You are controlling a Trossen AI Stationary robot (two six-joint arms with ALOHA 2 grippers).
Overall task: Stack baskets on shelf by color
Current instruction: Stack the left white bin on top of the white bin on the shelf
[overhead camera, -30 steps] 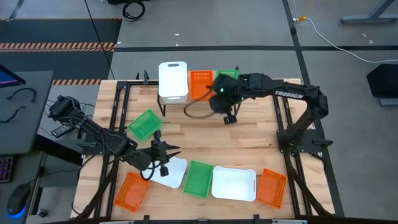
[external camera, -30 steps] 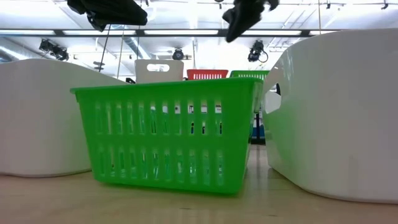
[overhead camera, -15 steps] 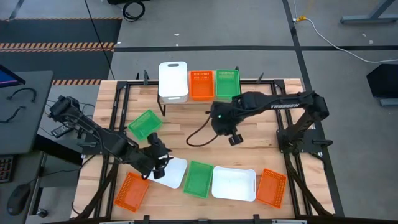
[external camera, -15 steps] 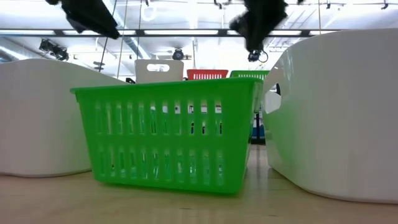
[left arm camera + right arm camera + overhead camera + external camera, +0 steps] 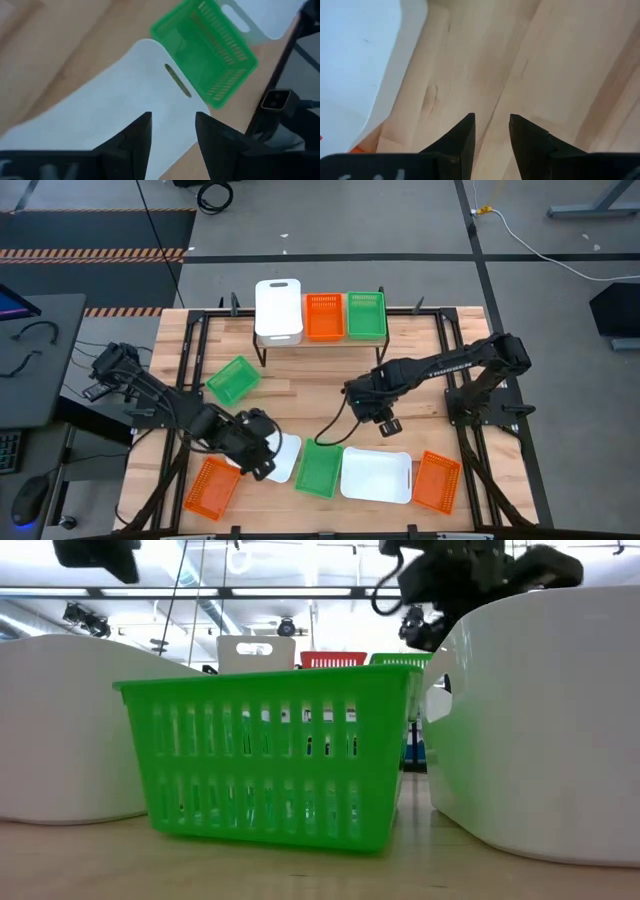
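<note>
Baskets sit in two groups on the worktop [image 5: 400, 395]. On the shelf [image 5: 262, 345] at the far edge stand three in a row: a white basket [image 5: 278, 308] on the left, an orange basket [image 5: 323, 315] in the middle, a green basket [image 5: 365, 313] on the right, each touching or just beside its neighbour. Left of centre a second green one [image 5: 232, 380] lies alone, turned at an angle. Along the near edge, from left to right, lie an orange one [image 5: 211, 486], a white one [image 5: 285, 455] partly under the left arm, a green one [image 5: 319, 468], a larger white one [image 5: 375, 475] and another orange one [image 5: 437, 481].

The left gripper [image 5: 262, 452] hangs over the near-left white basket; in its wrist view the jaws stand spread apart above that basket's rim and handle slot, with nothing between them, and the green basket [image 5: 206, 51] lies just beyond. The right gripper [image 5: 385, 422] is over bare wood near the middle, just beyond the large white basket; its jaws are parted too, holding nothing, with plank showing between them and a white basket edge [image 5: 360, 60] off to one side.

In the low view the near green basket [image 5: 265, 755] fills the centre between two white walls.
</note>
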